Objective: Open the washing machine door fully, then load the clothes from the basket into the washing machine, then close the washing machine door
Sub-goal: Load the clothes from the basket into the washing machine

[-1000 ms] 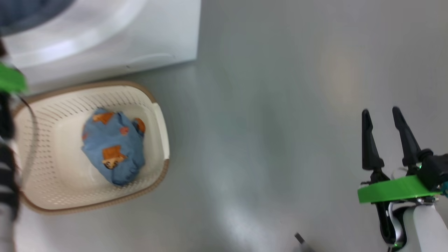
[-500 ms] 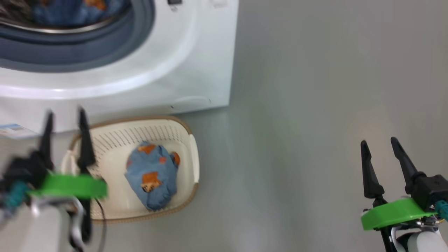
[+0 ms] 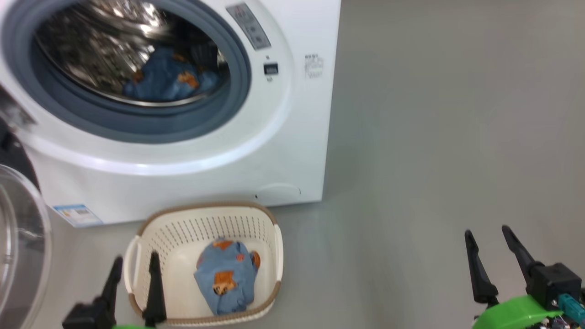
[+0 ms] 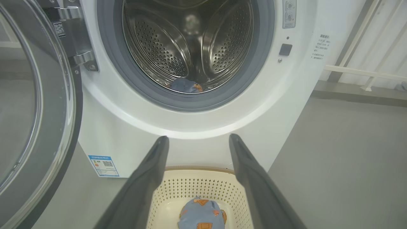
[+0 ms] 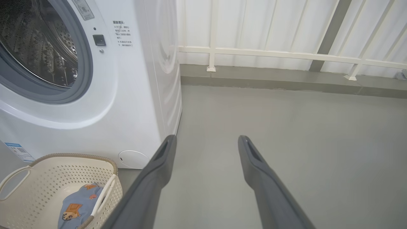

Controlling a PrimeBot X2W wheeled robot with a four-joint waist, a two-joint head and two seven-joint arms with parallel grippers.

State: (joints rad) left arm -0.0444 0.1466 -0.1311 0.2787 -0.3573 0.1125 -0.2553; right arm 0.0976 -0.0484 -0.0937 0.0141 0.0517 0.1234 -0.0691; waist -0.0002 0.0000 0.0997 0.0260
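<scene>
The washing machine point(image 3: 283, 151) stands with its door point(image 4: 38, 95) swung wide to the left on its hinge. One blue printed garment point(image 3: 169, 80) lies in the steel drum point(image 4: 190, 41). On the floor in front of the machine sits the cream basket point(image 3: 205, 208) with the blue clothes point(image 3: 226, 283) bunched inside. My left gripper point(image 3: 136, 257) is open and empty, hovering at the basket's near left edge and pointing toward the machine point(image 4: 127, 127). My right gripper point(image 3: 486, 230) is open and empty over bare floor, well right of the basket point(image 5: 47, 178).
Grey floor stretches to the right of the machine point(image 5: 120, 95). A white railing point(image 5: 286, 54) on a low kerb runs along the back wall. The open door's glass bowl point(image 3: 23, 246) juts out at the left, close to my left arm.
The head camera has tilted up: the drum opening now shows and the basket sits lower in the picture. My left gripper has come into the lower left. Both grippers stay open.
</scene>
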